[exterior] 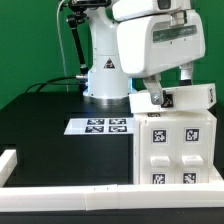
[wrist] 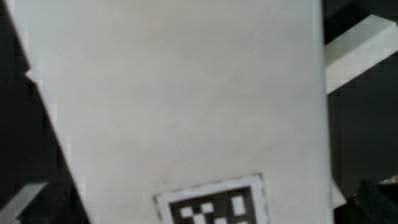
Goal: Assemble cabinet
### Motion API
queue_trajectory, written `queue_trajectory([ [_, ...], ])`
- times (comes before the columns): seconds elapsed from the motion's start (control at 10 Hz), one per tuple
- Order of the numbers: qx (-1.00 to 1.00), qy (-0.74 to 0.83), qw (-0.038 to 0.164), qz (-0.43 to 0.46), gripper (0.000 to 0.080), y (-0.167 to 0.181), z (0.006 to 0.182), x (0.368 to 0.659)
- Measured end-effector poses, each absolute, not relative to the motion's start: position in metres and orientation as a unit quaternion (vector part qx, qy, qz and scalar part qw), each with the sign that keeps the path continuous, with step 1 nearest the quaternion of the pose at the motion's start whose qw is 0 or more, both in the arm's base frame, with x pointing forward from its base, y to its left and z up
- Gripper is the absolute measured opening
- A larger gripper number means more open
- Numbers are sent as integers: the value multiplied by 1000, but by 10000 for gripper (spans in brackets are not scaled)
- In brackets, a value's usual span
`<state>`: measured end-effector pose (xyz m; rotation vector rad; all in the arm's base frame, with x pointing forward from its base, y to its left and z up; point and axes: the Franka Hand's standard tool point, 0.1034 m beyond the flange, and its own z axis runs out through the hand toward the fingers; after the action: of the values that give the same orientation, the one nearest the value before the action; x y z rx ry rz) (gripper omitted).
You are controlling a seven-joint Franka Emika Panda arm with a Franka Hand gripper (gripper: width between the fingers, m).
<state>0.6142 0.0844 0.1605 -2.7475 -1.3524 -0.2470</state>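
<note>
Exterior view: cabinet [exterior: 180, 150] upright at view's right, tagged face to cam, long axis vertical, directly under gripper [exterior: 150, 100] at top corner on view's left; wrist view only close white tagged panel, jaws open.

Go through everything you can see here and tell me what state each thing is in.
Cabinet: standing on the table, tagged face toward the exterior camera.
White part: lying across the cabinet's top, by the gripper.
Gripper: down at the cabinet's top; open.
Marker board: flat on the table.
Border rails: lying along the table's edges.
</note>
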Motion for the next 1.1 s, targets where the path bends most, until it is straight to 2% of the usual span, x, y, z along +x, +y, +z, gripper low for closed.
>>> queue_trajectory([
  [0.1, -894, -440, 35, -80, 667, 84, 160, 614],
  [0.2, -894, -440, 35, -80, 551, 84, 160, 614],
  [0.5, -904, -418, 37, -80, 554, 84, 160, 614],
  [1.1, -992, -82, 66, -67, 554, 85, 160, 614],
])
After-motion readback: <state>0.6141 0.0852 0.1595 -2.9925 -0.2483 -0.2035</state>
